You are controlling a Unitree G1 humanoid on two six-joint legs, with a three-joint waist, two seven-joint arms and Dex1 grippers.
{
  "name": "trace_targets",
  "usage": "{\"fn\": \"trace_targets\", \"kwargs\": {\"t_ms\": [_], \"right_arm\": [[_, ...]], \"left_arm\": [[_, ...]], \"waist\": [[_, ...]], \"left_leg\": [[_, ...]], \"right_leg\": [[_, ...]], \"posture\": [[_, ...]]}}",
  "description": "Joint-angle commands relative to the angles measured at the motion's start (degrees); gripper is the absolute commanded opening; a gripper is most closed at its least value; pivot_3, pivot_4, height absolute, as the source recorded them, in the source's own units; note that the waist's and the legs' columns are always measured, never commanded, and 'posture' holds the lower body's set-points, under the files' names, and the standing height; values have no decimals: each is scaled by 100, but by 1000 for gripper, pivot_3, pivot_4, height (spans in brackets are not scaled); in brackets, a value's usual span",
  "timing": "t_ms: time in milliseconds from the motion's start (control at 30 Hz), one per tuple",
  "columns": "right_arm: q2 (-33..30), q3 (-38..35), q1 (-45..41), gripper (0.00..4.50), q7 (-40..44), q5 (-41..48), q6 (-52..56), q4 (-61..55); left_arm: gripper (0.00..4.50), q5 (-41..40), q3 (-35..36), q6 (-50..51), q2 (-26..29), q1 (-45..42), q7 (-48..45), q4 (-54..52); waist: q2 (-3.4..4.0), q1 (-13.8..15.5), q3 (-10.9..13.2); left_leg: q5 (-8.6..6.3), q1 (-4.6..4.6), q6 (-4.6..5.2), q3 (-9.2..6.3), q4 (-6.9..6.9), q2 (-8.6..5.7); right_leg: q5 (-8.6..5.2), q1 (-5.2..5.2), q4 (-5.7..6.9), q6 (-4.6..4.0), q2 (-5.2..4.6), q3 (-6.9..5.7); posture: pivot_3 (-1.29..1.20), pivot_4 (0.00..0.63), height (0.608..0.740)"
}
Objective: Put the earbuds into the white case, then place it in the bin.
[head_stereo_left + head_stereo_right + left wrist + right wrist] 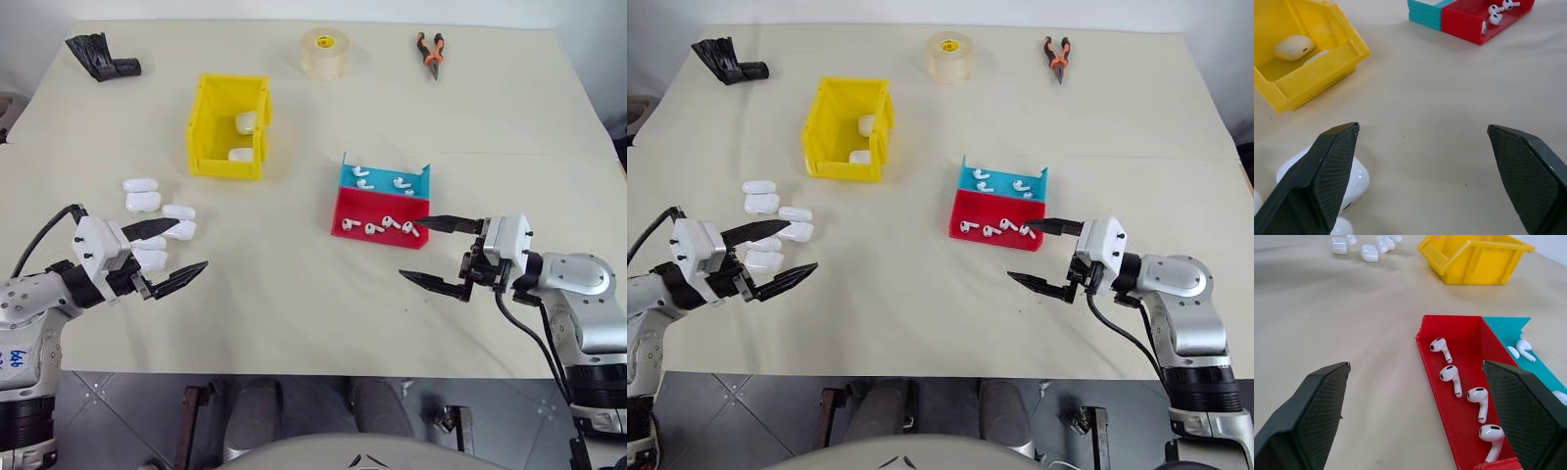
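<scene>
left pincer wide open and empty over glossy white cases, right pincer gaping empty beside shallow red-and-blue tray of tiny white earbuds, yellow plastic bin holding two cases

Head stereo pair: both eyes look forward and down from above the near edge of the counter, taking in its whole top. Left wrist camera: set low and close to the surface, it faces between the left pincer toward the bin and tray. Right wrist camera: equally low, facing across the tray toward the bin. Both wrist views share bin and tray.
</scene>
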Motion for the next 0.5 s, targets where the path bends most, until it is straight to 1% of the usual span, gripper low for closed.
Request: {"fn": "trace_targets", "kwargs": {"t_ms": [33, 133, 233, 333, 500], "right_arm": [[-70, -31, -138, 4500, 218, 134, -54, 86], [19, 38, -367, 4500, 352, 267, 86, 120], [220, 172, -623, 4500, 372, 427, 173, 5], [525, 343, -912, 4500, 345, 611, 287, -223], [856, 439, -1216, 4500, 360, 766, 189, -377]], "left_arm": [[4469, -50, 174, 191, -9, 82, 312, -399], [4469, -93, 602, 490, -106, 392, 826, -764], [4469, -233, 1178, 977, -360, 925, 1471, -1442], [4469, -215, 1756, 1728, -876, 1684, 2435, -2374], [4469, -145, 2353, 2575, -1664, 2637, 3477, -3407]], "waist": [[0, -1, 0], [0, -34, 0], [0, -88, 0], [0, -141, 0], [-3, -116, 0]], "left_leg": [[0, 0, 0, 0, 0, 1], [0, 0, 1, 4, 0, 13], [-1, 0, 0, 1, -4, 23], [-3, 0, 0, -3, -5, 25], [-8, -1, 4, -5, -5, 20]], "right_leg": [[0, 0, -1, 0, 0, 0], [0, -1, 0, 0, -3, 5], [0, -2, 2, 0, -2, 4], [0, -3, 1, 0, -6, 3], [0, 0, -4, 0, -11, 3]], "posture": [[0, 150, 740], [0, 150, 740], [0, 150, 740], [0, 150, 740], [0, 150, 740]]}}
